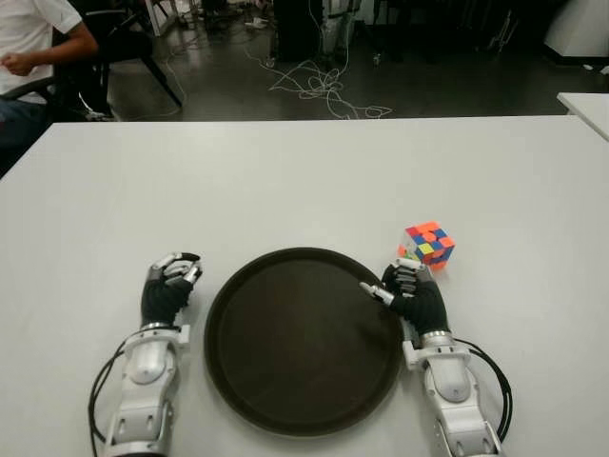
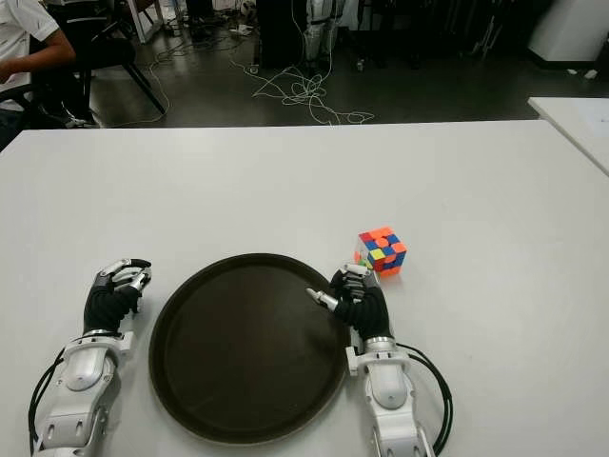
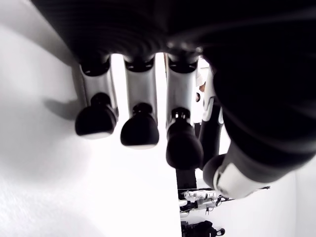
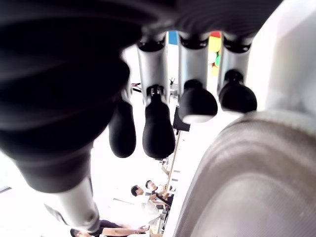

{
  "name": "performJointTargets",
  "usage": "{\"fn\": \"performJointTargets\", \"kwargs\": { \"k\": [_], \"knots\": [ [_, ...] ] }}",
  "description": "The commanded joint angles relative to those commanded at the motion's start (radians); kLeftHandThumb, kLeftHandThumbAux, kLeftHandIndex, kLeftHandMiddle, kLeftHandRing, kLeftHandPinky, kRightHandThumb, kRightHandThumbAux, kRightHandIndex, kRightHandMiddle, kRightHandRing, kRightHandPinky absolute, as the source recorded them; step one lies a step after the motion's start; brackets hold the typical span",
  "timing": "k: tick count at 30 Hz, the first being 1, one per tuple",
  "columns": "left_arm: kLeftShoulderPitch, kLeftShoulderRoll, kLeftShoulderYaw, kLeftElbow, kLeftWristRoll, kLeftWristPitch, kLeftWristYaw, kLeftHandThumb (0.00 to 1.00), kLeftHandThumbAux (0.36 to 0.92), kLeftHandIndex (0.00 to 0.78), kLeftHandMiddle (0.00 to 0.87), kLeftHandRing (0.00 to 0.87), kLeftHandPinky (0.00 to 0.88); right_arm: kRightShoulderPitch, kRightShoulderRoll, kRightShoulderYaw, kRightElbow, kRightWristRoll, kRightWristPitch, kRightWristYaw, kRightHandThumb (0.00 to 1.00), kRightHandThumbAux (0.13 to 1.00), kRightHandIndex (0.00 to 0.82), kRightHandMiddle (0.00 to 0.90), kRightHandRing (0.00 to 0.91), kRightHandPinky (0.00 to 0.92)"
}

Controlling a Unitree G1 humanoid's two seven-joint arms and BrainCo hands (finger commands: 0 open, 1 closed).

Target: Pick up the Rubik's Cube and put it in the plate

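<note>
The Rubik's Cube (image 1: 430, 244) stands on the white table (image 1: 285, 181), just beyond the right rim of the dark round plate (image 1: 303, 362), which holds nothing. My right hand (image 1: 404, 290) sits right in front of the cube and a little short of it. Its fingers are loosely bent and hold nothing, and the thumb reaches over the plate's rim. In the right wrist view the cube (image 4: 215, 43) shows between the hanging fingers (image 4: 196, 103), apart from them. My left hand (image 1: 171, 281) shows at the plate's left side, its fingers (image 3: 139, 129) relaxed around nothing.
A person in a white shirt (image 1: 29, 38) sits at the far left beyond the table. Chairs and loose cables (image 1: 319, 86) lie on the floor behind. Another table's corner (image 1: 590, 107) shows at the far right.
</note>
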Motion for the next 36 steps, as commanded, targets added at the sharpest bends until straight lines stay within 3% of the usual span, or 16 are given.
{"fn": "performJointTargets", "kwargs": {
  "k": [15, 21, 29, 36],
  "knots": [
    [-0.003, -0.002, 0.000, 0.003, -0.002, -0.001, 0.000, 0.709, 0.704, 0.444, 0.811, 0.821, 0.813, -0.013, 0.005, -0.024, 0.010, -0.026, 0.012, -0.053, 0.138, 0.804, 0.638, 0.790, 0.811, 0.802],
    [-0.006, 0.001, 0.000, 0.007, -0.004, -0.004, -0.005, 0.710, 0.704, 0.444, 0.812, 0.819, 0.808, -0.024, 0.006, -0.038, 0.016, -0.034, -0.017, -0.092, 0.172, 0.803, 0.651, 0.801, 0.822, 0.816],
    [-0.011, 0.005, 0.001, 0.018, -0.001, -0.008, -0.007, 0.710, 0.704, 0.444, 0.807, 0.815, 0.804, -0.045, -0.010, -0.080, 0.004, -0.069, -0.138, -0.194, 0.186, 0.786, 0.678, 0.822, 0.844, 0.845],
    [-0.015, 0.004, 0.004, 0.020, -0.003, -0.008, -0.006, 0.710, 0.704, 0.444, 0.812, 0.818, 0.810, -0.045, -0.003, -0.087, -0.013, -0.083, -0.176, -0.236, 0.186, 0.780, 0.692, 0.827, 0.852, 0.856]
  ]
}}
